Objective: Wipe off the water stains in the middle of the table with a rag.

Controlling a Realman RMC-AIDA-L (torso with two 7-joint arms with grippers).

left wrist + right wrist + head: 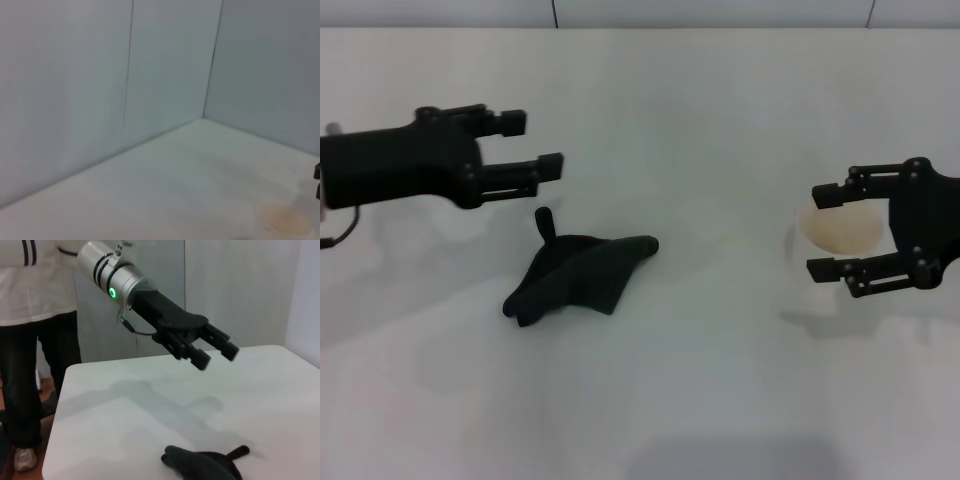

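Observation:
The dark charcoal rag (582, 275) lies crumpled on the white table (700, 120), left of centre. My left gripper (542, 143) hovers open and empty just behind and left of the rag. The right wrist view shows it (217, 357) above the rag (205, 465). My right gripper (817, 232) is open at the right, its fingers on either side of a white cup (842, 230) with pale orange-brown liquid inside. The cup's liquid (286, 222) also shows in the left wrist view, beside my right gripper's tips (317, 181). I see no small orange-brown stain on the table.
Grey panel walls (165, 65) close the table's far side and corner. A person (35, 340) in white top and dark trousers stands beyond the table's left end. Bare table surface (720, 380) stretches between rag and cup.

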